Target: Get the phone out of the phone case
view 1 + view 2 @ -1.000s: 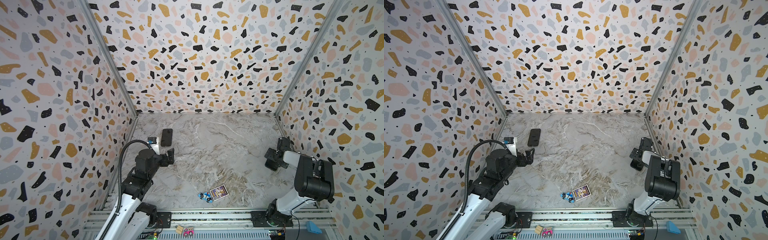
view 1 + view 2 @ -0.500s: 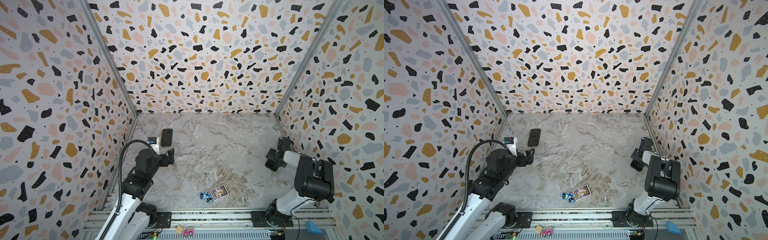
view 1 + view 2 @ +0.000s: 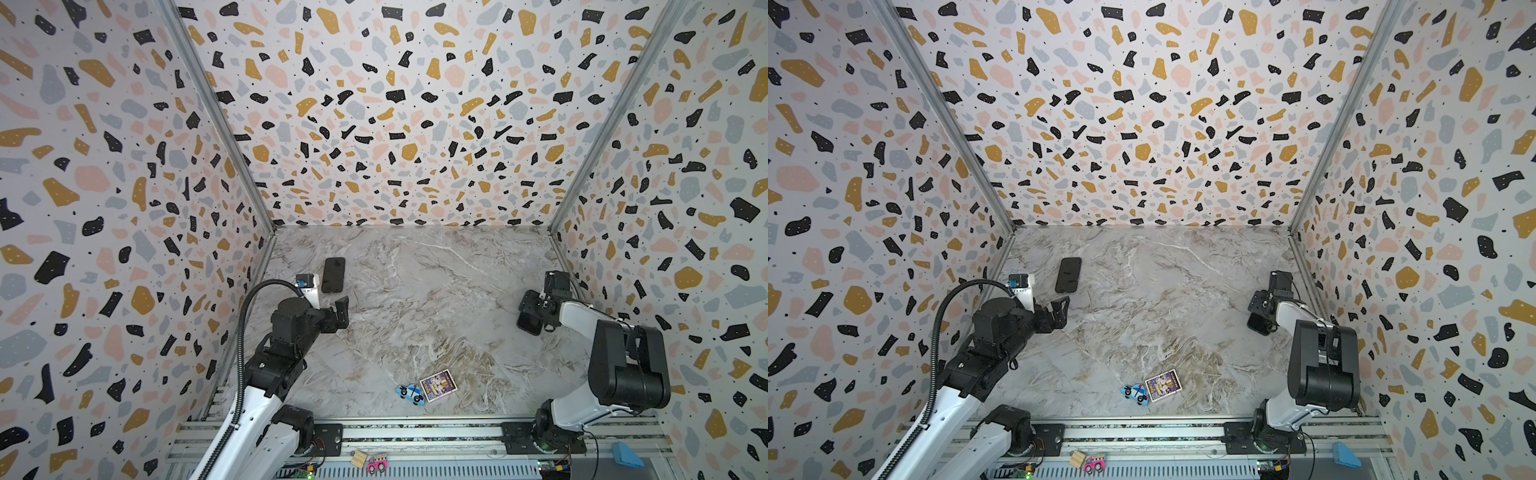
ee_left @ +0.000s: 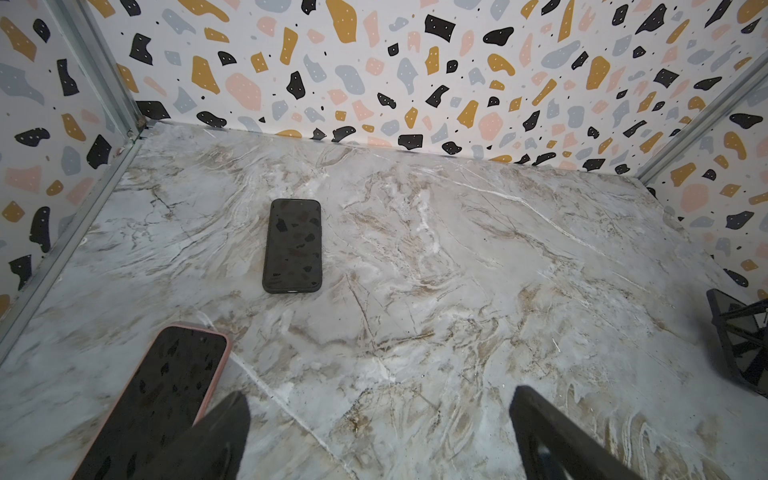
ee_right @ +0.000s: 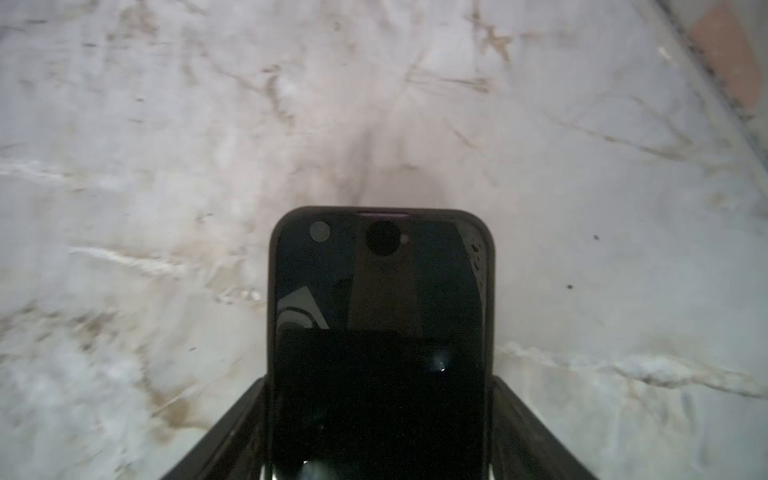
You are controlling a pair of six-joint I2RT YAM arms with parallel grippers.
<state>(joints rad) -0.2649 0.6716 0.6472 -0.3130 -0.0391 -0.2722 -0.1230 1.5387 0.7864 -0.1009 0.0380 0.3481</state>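
Phone [image 5: 380, 291], in dark case [image 5: 284, 219], being held at desk's [image 3: 436, 299] 3 o'clock, long axis pointing straight out from right end effector [image 5: 379, 384] pinching its long edges; left end effector [image 4: 380, 397] hovering spread at 9 o'clock.

Toy car [image 3: 410, 393] beside card [image 3: 438, 385]

Terrazzo-speckled walls [image 3: 395, 104] on three sides enclose a grey-beige marbled floor [image 3: 436, 316], evenly lit.

A robotics lab cell: terrazzo-print walls [image 3: 374, 124] box in the marble-print tabletop [image 3: 436, 316] under the left gripper [image 4: 378, 405], an aluminium mounting rail [image 3: 415, 432] along its front edge.
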